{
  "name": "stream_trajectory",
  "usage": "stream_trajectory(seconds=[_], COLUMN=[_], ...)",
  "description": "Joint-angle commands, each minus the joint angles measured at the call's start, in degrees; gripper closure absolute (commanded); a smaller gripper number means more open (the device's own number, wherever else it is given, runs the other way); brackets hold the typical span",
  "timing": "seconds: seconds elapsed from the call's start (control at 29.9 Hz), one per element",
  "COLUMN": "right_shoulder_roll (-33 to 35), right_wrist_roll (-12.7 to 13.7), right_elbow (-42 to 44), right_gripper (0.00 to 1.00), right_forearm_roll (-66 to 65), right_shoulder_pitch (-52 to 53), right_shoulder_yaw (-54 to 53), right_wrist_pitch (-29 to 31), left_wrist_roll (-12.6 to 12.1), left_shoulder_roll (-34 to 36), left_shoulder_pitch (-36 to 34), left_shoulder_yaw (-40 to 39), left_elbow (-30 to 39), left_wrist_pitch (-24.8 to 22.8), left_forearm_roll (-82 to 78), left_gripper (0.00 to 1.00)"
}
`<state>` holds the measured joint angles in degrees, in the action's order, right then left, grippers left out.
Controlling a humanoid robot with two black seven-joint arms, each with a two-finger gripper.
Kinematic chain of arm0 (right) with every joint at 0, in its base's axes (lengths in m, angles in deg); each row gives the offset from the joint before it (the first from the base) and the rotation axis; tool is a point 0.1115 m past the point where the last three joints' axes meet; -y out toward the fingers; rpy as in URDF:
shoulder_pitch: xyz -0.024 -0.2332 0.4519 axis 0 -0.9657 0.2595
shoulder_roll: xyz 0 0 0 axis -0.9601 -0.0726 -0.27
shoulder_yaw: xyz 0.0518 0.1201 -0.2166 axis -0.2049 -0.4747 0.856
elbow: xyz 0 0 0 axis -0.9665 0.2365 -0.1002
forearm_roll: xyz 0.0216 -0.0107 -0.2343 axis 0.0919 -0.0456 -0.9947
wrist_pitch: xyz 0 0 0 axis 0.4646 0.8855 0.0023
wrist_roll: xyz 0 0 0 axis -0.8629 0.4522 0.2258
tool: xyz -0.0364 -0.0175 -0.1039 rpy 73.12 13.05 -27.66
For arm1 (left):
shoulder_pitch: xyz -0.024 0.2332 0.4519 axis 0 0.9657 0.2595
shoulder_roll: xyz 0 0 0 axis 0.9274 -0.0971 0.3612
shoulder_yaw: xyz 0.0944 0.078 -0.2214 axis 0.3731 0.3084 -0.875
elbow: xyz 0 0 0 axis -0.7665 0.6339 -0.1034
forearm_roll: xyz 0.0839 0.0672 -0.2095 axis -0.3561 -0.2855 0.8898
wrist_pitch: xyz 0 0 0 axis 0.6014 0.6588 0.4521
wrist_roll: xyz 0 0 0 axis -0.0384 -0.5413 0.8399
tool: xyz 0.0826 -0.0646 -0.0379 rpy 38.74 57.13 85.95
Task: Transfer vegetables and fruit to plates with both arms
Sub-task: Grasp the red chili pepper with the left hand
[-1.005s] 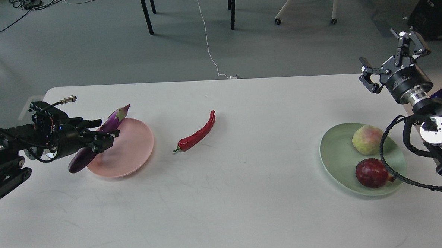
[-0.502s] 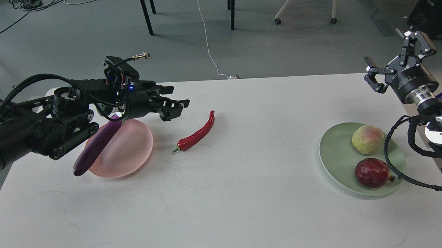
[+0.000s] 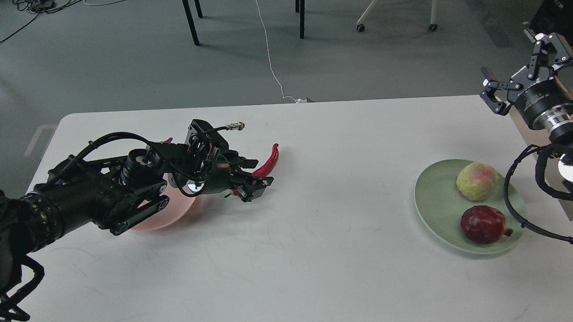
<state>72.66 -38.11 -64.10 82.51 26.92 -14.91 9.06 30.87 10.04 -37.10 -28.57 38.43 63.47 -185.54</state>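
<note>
White table (image 3: pixel 319 256): left fingers (image 3: pixel 261 181) spread around chili pepper (image 3: pixel 269 161).

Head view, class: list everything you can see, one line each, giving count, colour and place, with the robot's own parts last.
Table: one, white, fills the foreground.
Chili pepper: one, red, centre-left of table, middle hidden by left gripper.
Pink plate: one, left, mostly hidden by left arm.
Green plate: one, pale green, right.
Yellow-green fruit: one, pink blush, on green plate.
Pomegranate: one, dark red, on green plate.
Chair: one, white, floor behind.
Left gripper: black, open, at the chili.
Right gripper: black, open, raised far right.
</note>
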Motion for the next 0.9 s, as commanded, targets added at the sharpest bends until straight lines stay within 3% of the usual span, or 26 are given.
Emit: stream_trajectory(seconds=[0.0, 0.13, 0.3, 0.57, 0.8, 0.87], right_shoulder_roll=[-0.07, -0.24, -0.24, 0.20, -0.24, -0.33], right_wrist_roll=[0.01, 0.01, 0.01, 0.01, 0.01, 0.01], right_elbow=[-0.01, -0.01, -0.01, -0.01, -0.01, -0.01], right_gripper=[0.01, 0.01, 0.01, 0.01, 0.01, 0.01], right_forearm_roll=[0.02, -0.06, 0.02, 0.02, -0.06, -0.06], right_shoulder_pitch=[0.09, 0.09, 0.09, 0.00, 0.00, 0.00], right_shoulder_yaw=[-0.02, 0.07, -0.02, 0.07, 0.07, 0.07], right_wrist_pitch=[0.00, 0.00, 0.00, 0.00, 0.00, 0.00], left_wrist_roll=[-0.23, -0.23, -0.23, -0.06, 0.55, 0.91], left_shoulder_roll=[-0.82, -1.00, -1.44, -1.44, -1.27, -0.65], left_shoulder_pitch=[0.17, 0.61, 2.28, 2.28, 2.11, 1.85], left_shoulder_yaw=[0.02, 0.11, 0.11, 0.11, 0.02, -0.15], left_elbow=[-0.46, -1.68, -4.84, -6.43, -6.17, -5.38], left_wrist_pitch=[0.44, 0.35, 0.44, 0.44, 0.79, 2.01], left_forearm_roll=[0.16, 0.07, 0.07, 0.16, 0.33, 0.77], left_gripper=[0.39, 0.40, 0.59, 0.60, 0.89, 0.90])
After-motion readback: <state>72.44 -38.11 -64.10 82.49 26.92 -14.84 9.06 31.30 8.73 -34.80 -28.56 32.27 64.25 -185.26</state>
